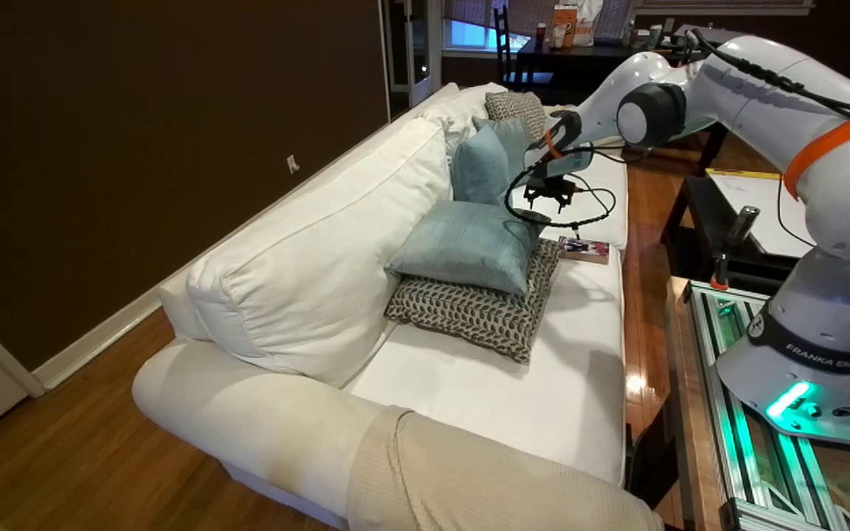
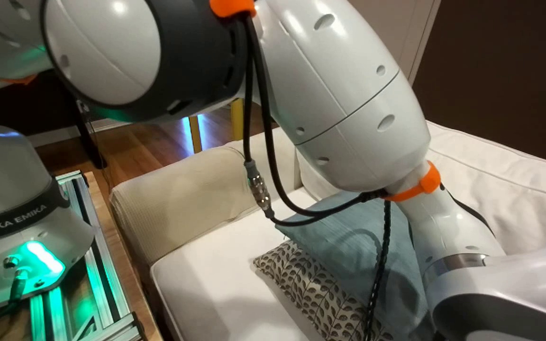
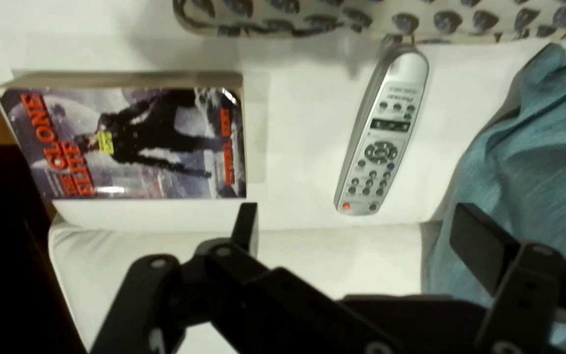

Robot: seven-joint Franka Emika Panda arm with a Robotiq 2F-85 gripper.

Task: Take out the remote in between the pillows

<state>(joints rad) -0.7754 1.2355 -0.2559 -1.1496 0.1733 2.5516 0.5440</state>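
A silver-grey remote (image 3: pixel 383 132) lies face up on the white seat in the wrist view, its far end close to the edge of a leaf-patterned pillow (image 3: pixel 440 19). A teal pillow (image 3: pixel 519 167) is on the right there. In an exterior view, a teal pillow (image 1: pixel 462 243) lies on the patterned pillow (image 1: pixel 469 317); this stack also shows as teal (image 2: pixel 349 246) over pattern (image 2: pixel 315 289). The remote is hidden in both exterior views. My gripper (image 1: pixel 546 206) is open and empty above the seat beyond the stack; in the wrist view its fingertips (image 3: pixel 356 228) straddle the remote's near end from above.
A paperback book (image 3: pixel 130 142) lies left of the remote; it also shows near the seat's front edge (image 1: pixel 584 249). Another teal pillow (image 1: pixel 480 169) stands against the sofa back (image 1: pixel 322 251). A looped cable hangs around my gripper. A low table (image 1: pixel 753 210) stands across the floor.
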